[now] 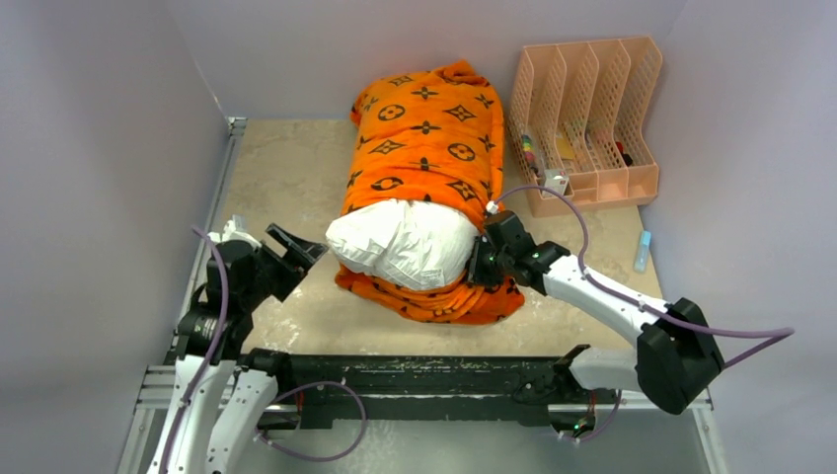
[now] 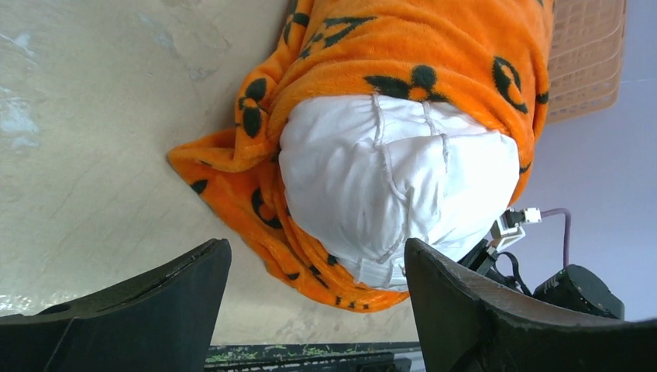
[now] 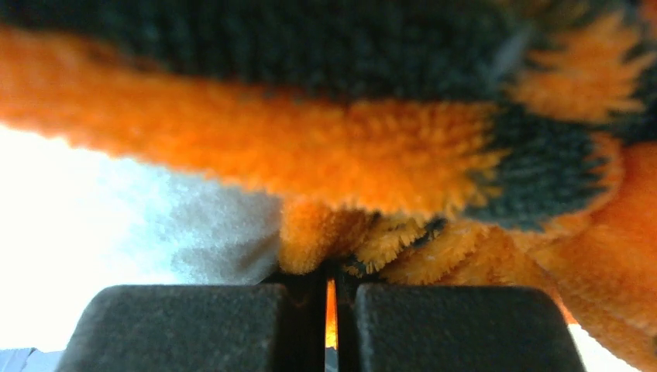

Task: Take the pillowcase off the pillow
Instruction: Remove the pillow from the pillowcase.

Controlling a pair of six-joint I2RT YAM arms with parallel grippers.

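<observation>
The orange pillowcase (image 1: pixel 429 133) with black motifs lies lengthwise in the middle of the table, and the white pillow (image 1: pixel 403 244) bulges out of its near open end. My right gripper (image 1: pixel 482 265) is shut on the pillowcase's hem at the pillow's right side; in the right wrist view orange plush (image 3: pixel 325 248) is pinched between the closed fingers (image 3: pixel 186 325). My left gripper (image 1: pixel 296 252) is open and empty, just left of the pillow's exposed end. In the left wrist view the pillow (image 2: pixel 395 186) and pillowcase (image 2: pixel 232 178) lie ahead of the spread fingers (image 2: pixel 155 310).
A peach file organiser (image 1: pixel 587 118) with small items stands at the back right, close to the pillowcase. A small blue tube (image 1: pixel 644 250) lies at the right. Grey walls enclose the table. A black rail (image 1: pixel 415 380) runs along the near edge.
</observation>
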